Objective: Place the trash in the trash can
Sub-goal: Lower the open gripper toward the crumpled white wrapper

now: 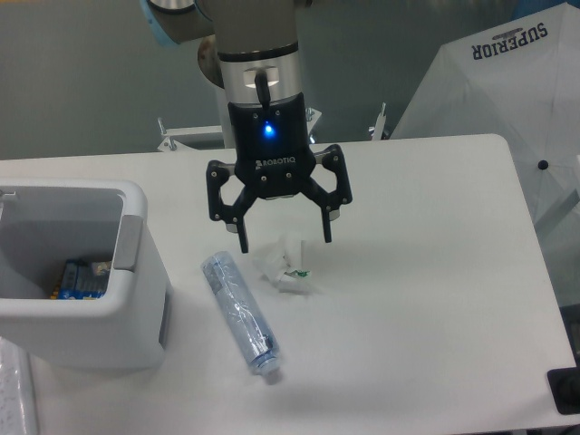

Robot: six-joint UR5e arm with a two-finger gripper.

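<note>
The end effector (284, 243) hangs wide open and empty, high over the wrapper (287, 268). The bottle (240, 314) lies beside it on the surface (426, 308); the trash can (77, 272) stands left.

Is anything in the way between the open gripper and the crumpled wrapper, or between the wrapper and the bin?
Nothing visible blocks the gripper; it hangs open directly over the wrapper. On the table, the crushed bottle lies between the wrapper and the trash can, but a lifted carry to the bin's open top would pass above it.
</note>
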